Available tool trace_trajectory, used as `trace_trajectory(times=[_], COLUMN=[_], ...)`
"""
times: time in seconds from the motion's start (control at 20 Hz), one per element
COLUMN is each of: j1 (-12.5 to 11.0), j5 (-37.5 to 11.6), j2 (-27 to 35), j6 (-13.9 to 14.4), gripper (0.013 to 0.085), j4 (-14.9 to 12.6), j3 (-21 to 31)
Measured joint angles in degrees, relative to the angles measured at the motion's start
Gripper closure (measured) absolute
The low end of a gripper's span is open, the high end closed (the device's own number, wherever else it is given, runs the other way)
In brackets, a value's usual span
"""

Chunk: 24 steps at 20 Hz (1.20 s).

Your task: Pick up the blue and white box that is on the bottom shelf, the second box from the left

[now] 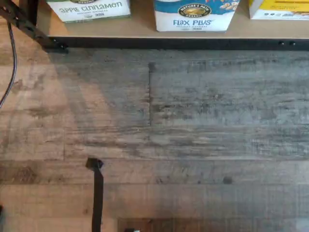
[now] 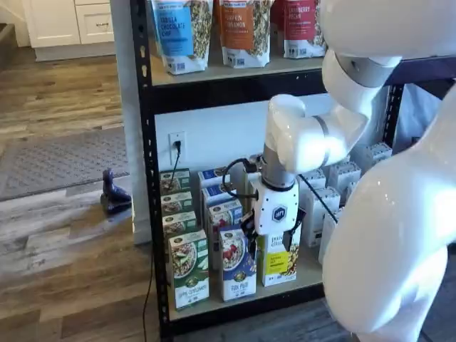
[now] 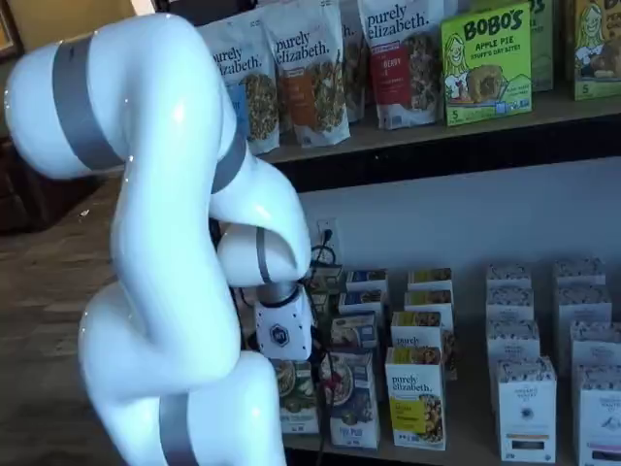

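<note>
The white arm folds down in front of the rack, its wrist pointing downward so that the gripper point(image 2: 269, 241) hangs before the front row of cartons on the bottom shelf point(image 2: 285, 286). In both shelf views only the white gripper body with its round logo is plain; the black fingers merge with cable and cartons behind them, so I cannot tell whether they are spread or pressed together, and nothing is visibly pinched. The blue and white box point(image 2: 236, 264) stands upright at the shelf's front edge, between the green-and-white carton point(image 2: 189, 268) on its left and the yellow carton point(image 2: 279, 261) on its right, just below and left of the gripper body. In a shelf view the same box point(image 3: 351, 399) shows partly behind the arm. The wrist view shows the box's base point(image 1: 196, 15) lettered "Flax Plus", the shelf's black front beam, and the grey plank floor point(image 1: 193, 125) nearer the camera.
</note>
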Motion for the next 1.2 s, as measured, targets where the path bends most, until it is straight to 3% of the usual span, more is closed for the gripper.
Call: trace_trajectory(times=[0.15,0.55,0.65,0.85,1.2], j1=[0.17,-0.56,-0.79,-0.67,-1.88], j5=[-2.76,-7.43,-7.26,-9.01,-9.85], j2=[4.27,13.22,15.63,19.54,29.26], j6=[2.94,5.98,7.68,6.94,8.44], gripper=[0.0130,0.0130,0.0130,0.0130,0.0130], j4=[-3.21,-7.29,-9.40,-8.46,-11.29], j3=[-1.57,-5.95,-7.97,-10.90,-19.65])
